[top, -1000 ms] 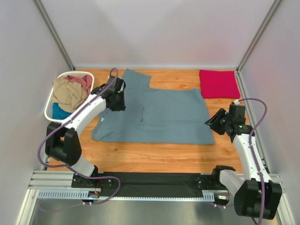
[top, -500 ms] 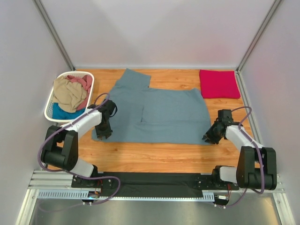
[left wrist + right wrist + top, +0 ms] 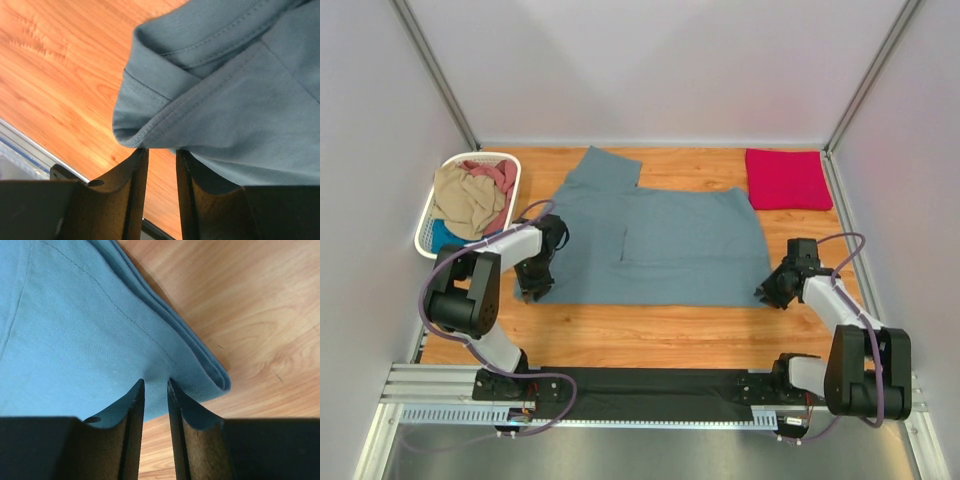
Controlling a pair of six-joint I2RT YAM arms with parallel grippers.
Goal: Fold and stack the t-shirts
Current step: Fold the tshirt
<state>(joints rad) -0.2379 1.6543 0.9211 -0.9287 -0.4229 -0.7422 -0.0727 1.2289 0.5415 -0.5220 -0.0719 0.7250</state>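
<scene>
The slate grey-blue t-shirt (image 3: 660, 250) lies spread flat mid-table, one sleeve pointing to the far left. My left gripper (image 3: 532, 290) is down at its near-left corner. In the left wrist view the curled hem (image 3: 150, 127) rests across the tips of the left gripper (image 3: 159, 150), whose jaws stand apart with bare wood between them. My right gripper (image 3: 765, 297) is at the near-right corner. There the right gripper (image 3: 156, 381) has its jaws slightly apart over the smooth, doubled edge of the shirt (image 3: 75, 315). A crimson-pink t-shirt (image 3: 787, 179) lies folded at the far right.
A white slatted basket (image 3: 425, 235) at the far left holds tan (image 3: 465, 195), dusty-pink (image 3: 495, 172) and bright-blue (image 3: 442, 238) shirts. White walls enclose the wooden table (image 3: 650, 330). A black rail runs along the near edge.
The left gripper came down from the shirt's upper left to its near-left corner. The right arm lowered onto the near-right corner and its jaws narrowed on the fabric.
</scene>
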